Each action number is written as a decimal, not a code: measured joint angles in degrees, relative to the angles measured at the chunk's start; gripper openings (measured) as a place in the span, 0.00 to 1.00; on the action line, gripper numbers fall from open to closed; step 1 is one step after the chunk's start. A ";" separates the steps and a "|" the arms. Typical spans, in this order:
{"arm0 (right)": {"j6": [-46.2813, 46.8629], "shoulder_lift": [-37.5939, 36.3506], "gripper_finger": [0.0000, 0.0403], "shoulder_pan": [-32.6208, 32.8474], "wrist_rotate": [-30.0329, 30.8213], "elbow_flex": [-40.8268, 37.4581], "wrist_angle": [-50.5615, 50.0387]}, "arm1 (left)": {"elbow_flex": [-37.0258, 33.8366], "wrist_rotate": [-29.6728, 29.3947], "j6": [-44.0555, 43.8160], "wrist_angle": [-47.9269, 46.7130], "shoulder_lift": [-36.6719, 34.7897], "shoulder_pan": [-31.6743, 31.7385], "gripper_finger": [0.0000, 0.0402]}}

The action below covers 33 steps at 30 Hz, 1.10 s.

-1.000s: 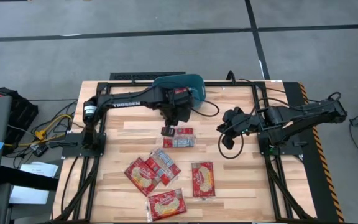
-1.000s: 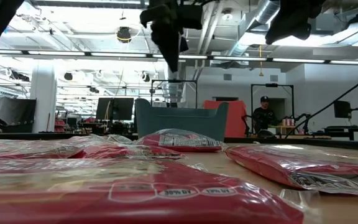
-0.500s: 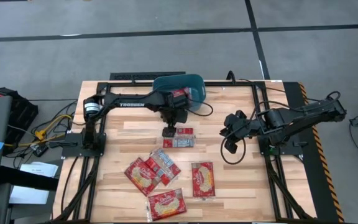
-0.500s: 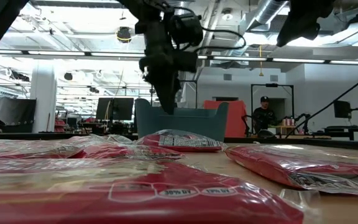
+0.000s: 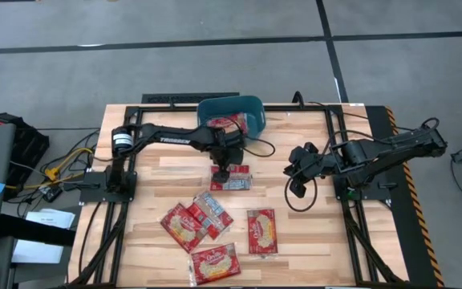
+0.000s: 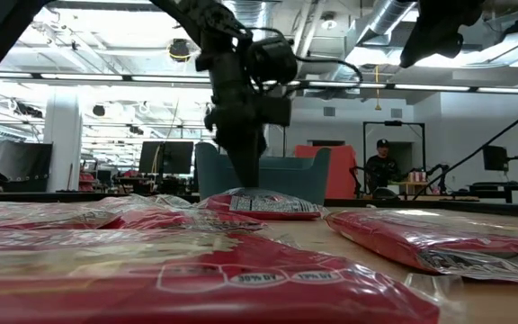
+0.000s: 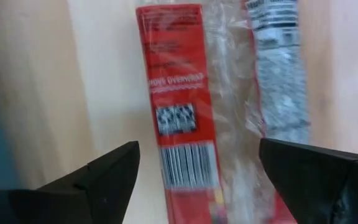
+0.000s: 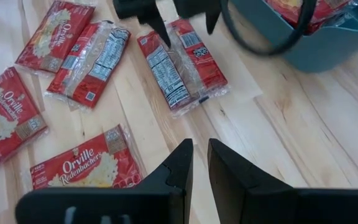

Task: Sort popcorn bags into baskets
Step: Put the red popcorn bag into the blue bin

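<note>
Where legible, "Orville Redenbacher's" packets (image 8: 82, 167).

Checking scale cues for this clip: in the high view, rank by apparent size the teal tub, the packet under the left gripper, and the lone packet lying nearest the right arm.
1. Teal tub, clearly largest.
2. and 3. Packet under the left gripper and the lone packet: they look alike, so no ranking.

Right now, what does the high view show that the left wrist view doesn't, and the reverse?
Only the high view shows the teal basket with a bag inside, four more bags nearer the front, and the right gripper idle off to the side. Only the left wrist view shows the barcode and that the fingers are spread apart. Both show the left gripper over the bag by the basket.
</note>
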 joint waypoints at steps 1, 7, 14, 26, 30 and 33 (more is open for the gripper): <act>0.03 0.01 0.19 0.00 -0.01 0.00 -0.02 | 0.00 -0.42 -0.01 0.59 1.01 -0.01 0.79; 0.96 0.01 0.19 0.00 -0.03 -0.02 -0.08 | 0.30 1.61 -1.36 -0.51 5.21 0.15 0.79; 0.91 0.01 0.19 -0.03 0.03 -0.02 -0.07 | 0.31 1.22 -3.34 -3.30 5.32 0.25 0.54; 0.33 0.01 0.19 -0.50 0.10 -0.02 -0.05 | 0.85 3.09 -6.36 -5.11 5.25 0.28 0.04; 0.33 0.01 0.19 -0.50 0.10 -0.02 -0.03 | 0.64 5.47 -8.47 -6.30 4.23 0.30 0.03; 0.33 0.01 0.19 -0.50 0.14 -0.02 -0.03 | 0.44 5.90 -10.46 -7.32 2.46 0.20 0.01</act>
